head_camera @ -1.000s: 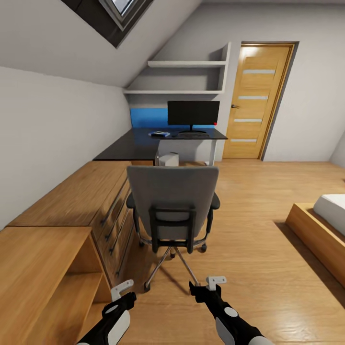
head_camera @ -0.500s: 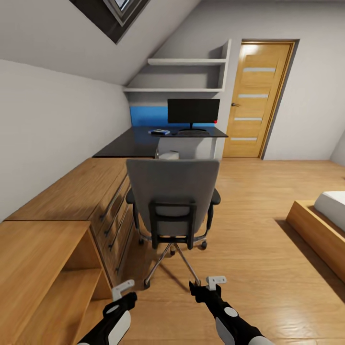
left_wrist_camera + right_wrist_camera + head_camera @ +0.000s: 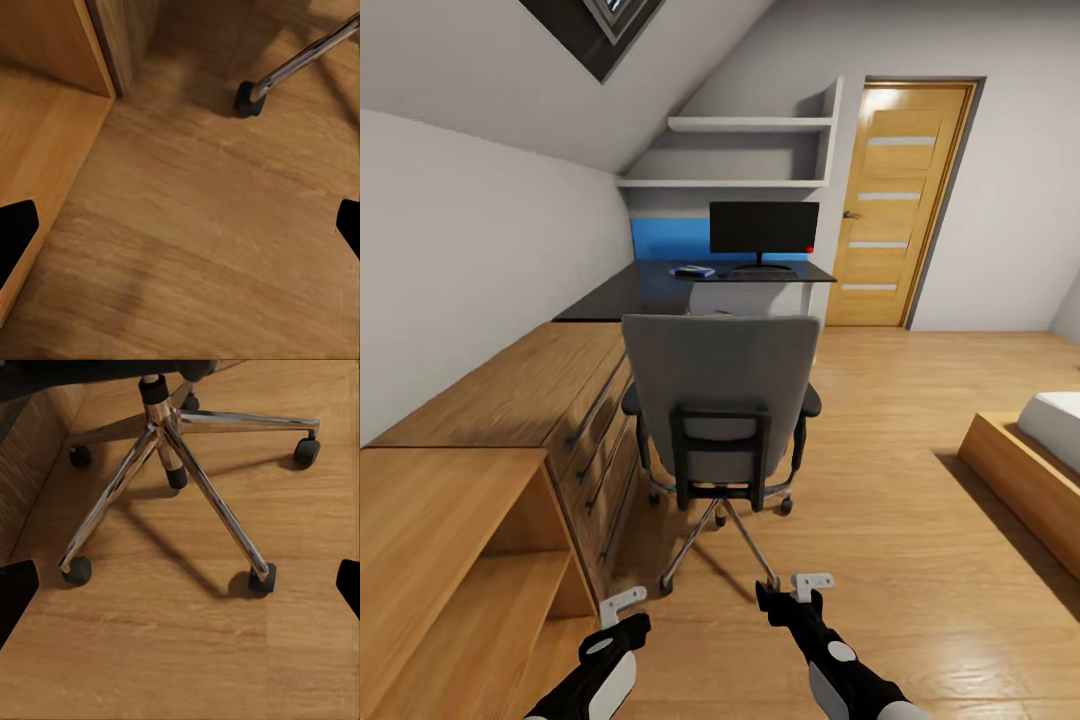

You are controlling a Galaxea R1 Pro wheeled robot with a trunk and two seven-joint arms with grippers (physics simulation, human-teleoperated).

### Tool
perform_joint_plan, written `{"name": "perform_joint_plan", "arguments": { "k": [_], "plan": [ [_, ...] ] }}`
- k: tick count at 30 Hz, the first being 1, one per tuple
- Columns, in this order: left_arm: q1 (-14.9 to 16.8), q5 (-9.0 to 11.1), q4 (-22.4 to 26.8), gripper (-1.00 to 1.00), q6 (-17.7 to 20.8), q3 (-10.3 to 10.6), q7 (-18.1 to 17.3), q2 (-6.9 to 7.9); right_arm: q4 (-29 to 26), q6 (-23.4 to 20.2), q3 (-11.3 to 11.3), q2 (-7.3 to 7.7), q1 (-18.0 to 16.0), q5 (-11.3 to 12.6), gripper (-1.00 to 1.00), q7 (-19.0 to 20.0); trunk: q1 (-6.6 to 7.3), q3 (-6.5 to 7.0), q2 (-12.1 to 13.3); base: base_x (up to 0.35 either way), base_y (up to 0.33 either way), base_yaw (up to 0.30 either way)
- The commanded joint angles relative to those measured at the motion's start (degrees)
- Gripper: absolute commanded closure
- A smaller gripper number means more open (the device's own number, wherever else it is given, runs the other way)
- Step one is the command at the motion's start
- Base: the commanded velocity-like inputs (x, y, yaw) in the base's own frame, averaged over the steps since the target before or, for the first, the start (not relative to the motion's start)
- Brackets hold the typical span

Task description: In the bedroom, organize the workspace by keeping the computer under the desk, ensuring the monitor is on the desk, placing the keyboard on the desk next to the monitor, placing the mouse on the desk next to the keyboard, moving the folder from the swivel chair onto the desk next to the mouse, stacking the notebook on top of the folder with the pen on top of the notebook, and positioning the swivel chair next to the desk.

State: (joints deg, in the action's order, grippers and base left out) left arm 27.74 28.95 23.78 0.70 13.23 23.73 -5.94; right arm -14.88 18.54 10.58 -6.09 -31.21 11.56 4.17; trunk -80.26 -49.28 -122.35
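The swivel chair (image 3: 720, 410) stands on the wooden floor (image 3: 920, 520) with its grey back toward me, well short of the black worktop (image 3: 660, 290), which carries the monitor (image 3: 764, 230), the keyboard (image 3: 760, 272) before it and the blue folder (image 3: 693, 271) just beside that. My left hand (image 3: 622, 606) and right hand (image 3: 800, 588) hang low, both spread wide and holding nothing. The chair's chrome star base (image 3: 169, 457) lies ahead of the right hand, and the low wooden cabinets (image 3: 490, 440) stand along the wall at my left.

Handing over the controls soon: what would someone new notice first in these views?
The grey swivel chair stands in the middle, its back to the camera, its chrome star base on the wood floor ahead of both open grippers. Beyond it, the black monitor sits on the desk near the wooden door.
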Motion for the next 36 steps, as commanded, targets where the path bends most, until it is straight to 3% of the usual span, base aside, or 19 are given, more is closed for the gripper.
{"name": "perform_joint_plan", "arguments": {
  "k": [1,4,6,7,10,14,16,21,27,36],
  "plan": [
    [0.03,0.39,0.11,-1.00,1.18,0.52,0.46,0.05,-0.05,0.40,0.23,-0.10,-0.09,0.59,-1.00,-1.15,-0.22,-0.24,-0.44,0.000,0.000,0.000],
    [0.03,0.34,0.85,-1.00,2.85,0.59,0.45,0.05,-0.39,0.53,0.28,-0.52,-0.33,0.47,-1.00,-5.61,-0.87,-0.77,-1.64,0.000,0.000,0.000],
    [0.03,0.32,4.26,-1.00,3.84,0.63,0.46,-0.02,-0.60,-0.76,0.31,-1.89,-2.88,0.49,-1.00,-10.68,-1.31,-1.13,-2.44,0.000,0.000,0.000],
    [0.13,0.32,7.67,-1.00,4.37,0.65,0.55,-0.08,-0.66,-5.86,0.31,-2.47,-6.52,0.55,-1.00,-12.39,-1.53,-1.31,-2.85,0.000,0.000,0.000],
    [2.39,0.26,10.90,-1.00,8.57,0.60,0.56,-0.10,-0.67,-14.93,0.32,-2.74,-11.93,0.70,-1.00,-13.60,-2.19,-1.85,-4.05,0.000,0.000,0.000],
    [5.99,0.36,11.62,-1.00,11.36,0.57,0.49,-0.12,-0.53,-20.84,0.28,-2.81,-15.53,0.88,-1.00,-16.25,-3.07,-2.57,-5.65,0.000,0.000,0.000],
    [7.36,0.52,11.37,-1.00,11.93,0.51,0.40,-0.46,-0.56,-22.89,0.25,-2.86,-16.43,2.09,-1.00,-17.86,-3.51,-2.93,-6.45,0.000,0.000,0.000],
    [7.94,0.26,6.19,-1.00,11.74,0.54,-0.10,-1.36,0.40,-23.59,0.32,-2.88,-16.81,3.68,-1.00,-18.60,-4.61,-3.83,-8.46,0.000,0.000,0.000],
    [8.02,0.15,5.77,-1.00,11.64,0.64,-0.26,-1.28,0.44,-23.28,0.29,-2.80,-16.86,4.02,-1.00,-18.46,-5.93,-4.90,-10.87,0.000,0.000,0.000],
    [8.03,0.22,5.84,-1.00,11.60,0.57,-0.20,-0.51,0.76,-17.63,0.38,-3.28,-16.79,3.96,-1.00,-18.34,-7.90,-6.52,-14.48,0.000,0.000,0.000]
  ]
}}
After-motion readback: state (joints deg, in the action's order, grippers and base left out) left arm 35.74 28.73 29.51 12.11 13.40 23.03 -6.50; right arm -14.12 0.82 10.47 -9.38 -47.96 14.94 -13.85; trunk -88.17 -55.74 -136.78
